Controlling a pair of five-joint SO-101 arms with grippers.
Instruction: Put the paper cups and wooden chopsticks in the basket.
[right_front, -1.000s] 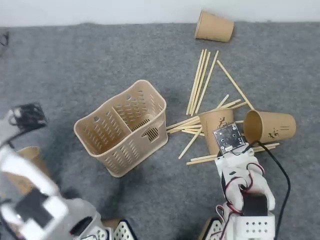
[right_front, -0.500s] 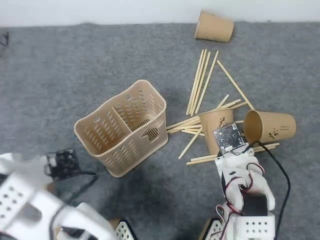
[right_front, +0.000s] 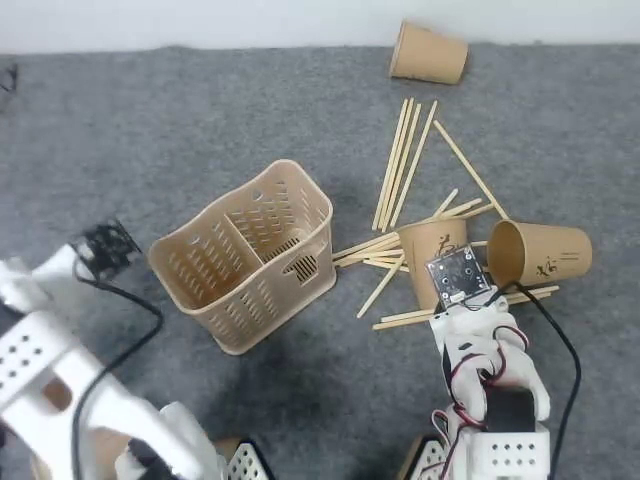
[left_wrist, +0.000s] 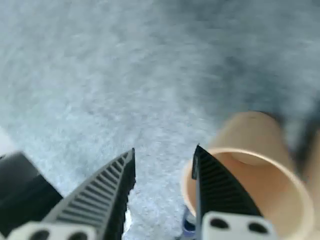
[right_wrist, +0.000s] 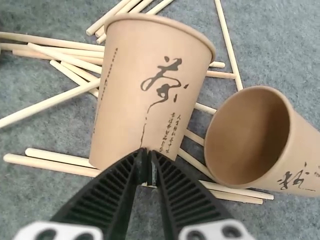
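**Container.** Tan perforated plastic basket (right_front: 215, 265) with two compartments. It stands on the grey felt table cover (right_front: 150, 130), and nothing shows inside it.

**Cups.** Brown paper cups with dark brush lettering.
- The first cup (right_wrist: 150, 85) lies on the sticks with its narrow base toward the right gripper (right_wrist: 148, 156).
- The second cup (right_wrist: 250, 140) lies just beside the first, its mouth open to view.
- The third cup (right_front: 428, 52) lies well apart at the far edge of the cover.
- The fourth cup (left_wrist: 250, 200) lies just beside the left gripper (left_wrist: 162, 167).

**Sticks.** Pale wooden chopsticks (right_front: 405, 165) lie in a loose fan and a crossed heap between the basket and the cups. Several run under the first and second cups.

**Tools.**
- Right gripper: fingers pressed together and holding nothing, with the tips at the first cup's base.
- Left gripper: fingers spread with nothing between them. One finger stands in front of the fourth cup's rim, and you cannot tell whether it reaches inside.

**Handling, as judged.**
- Expect the cups to be very light, thin-walled, easily crushed and ready to roll.
- Take a cup at the rim, one finger inside the mouth and one outside, with a gentle squeeze.
- The chopsticks look light, stiff and narrow, so they are likely to roll or slip.
- Pinch a chopstick across its middle so it balances, and pick one propped on another, where a finger can get beneath.
- Lifting the first cup may shift the sticks under it.
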